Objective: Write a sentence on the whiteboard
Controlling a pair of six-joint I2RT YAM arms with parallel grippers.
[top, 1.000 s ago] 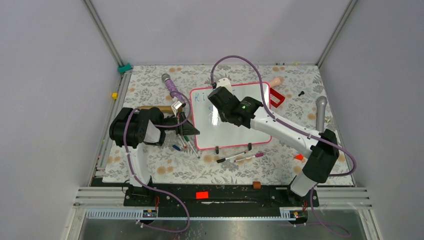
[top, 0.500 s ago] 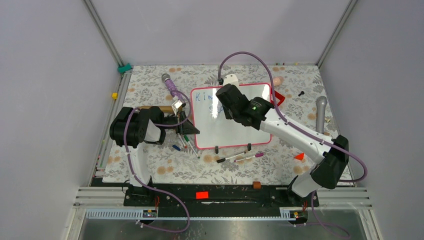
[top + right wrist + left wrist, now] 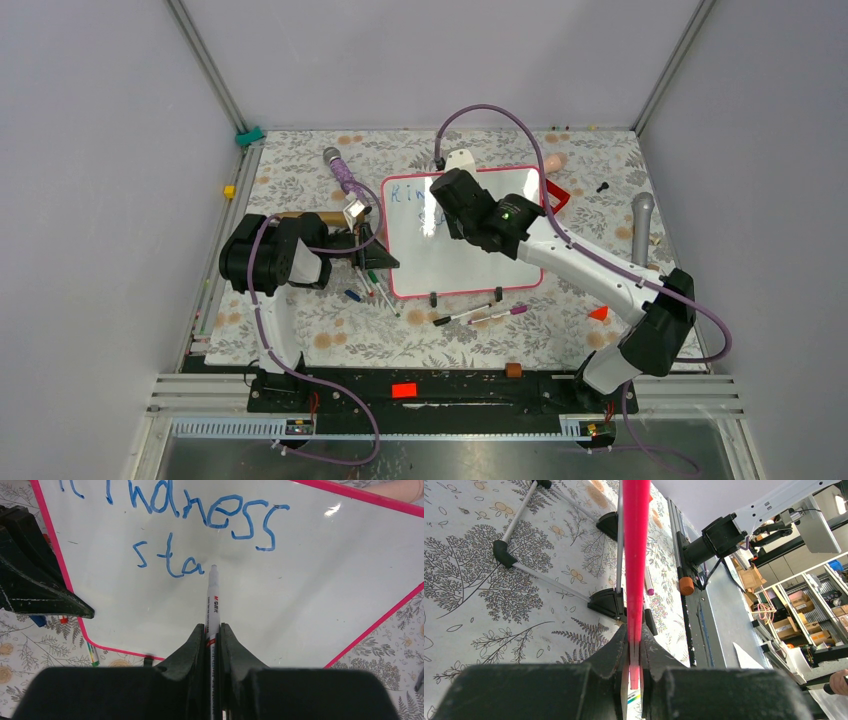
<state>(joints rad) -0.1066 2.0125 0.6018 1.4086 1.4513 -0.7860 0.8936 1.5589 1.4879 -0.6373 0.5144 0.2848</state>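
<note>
The whiteboard (image 3: 455, 262), white with a pink rim, lies mid-table. Blue writing on it reads "Kindness" with "sta" below (image 3: 170, 562). My right gripper (image 3: 438, 203) is over the board's upper part, shut on a white marker (image 3: 213, 602). The marker's tip sits on the board (image 3: 310, 585) just right of "sta". My left gripper (image 3: 378, 260) is at the board's left edge, shut on the pink rim (image 3: 636, 555). Its black fingers also show in the right wrist view (image 3: 30, 585). The board's black clip feet (image 3: 608, 601) rest on the floral cloth.
Loose markers lie in front of the board (image 3: 478, 315) and by its left edge (image 3: 368, 285). A purple microphone (image 3: 345, 178) lies far left, a grey microphone (image 3: 641, 225) at the right, a red piece (image 3: 555, 196) by the board's right corner.
My right arm has swung right and farther out along the board, uncovering more blue writing at the top left. In the last half second it barely shifted. The left arm has not moved.
</note>
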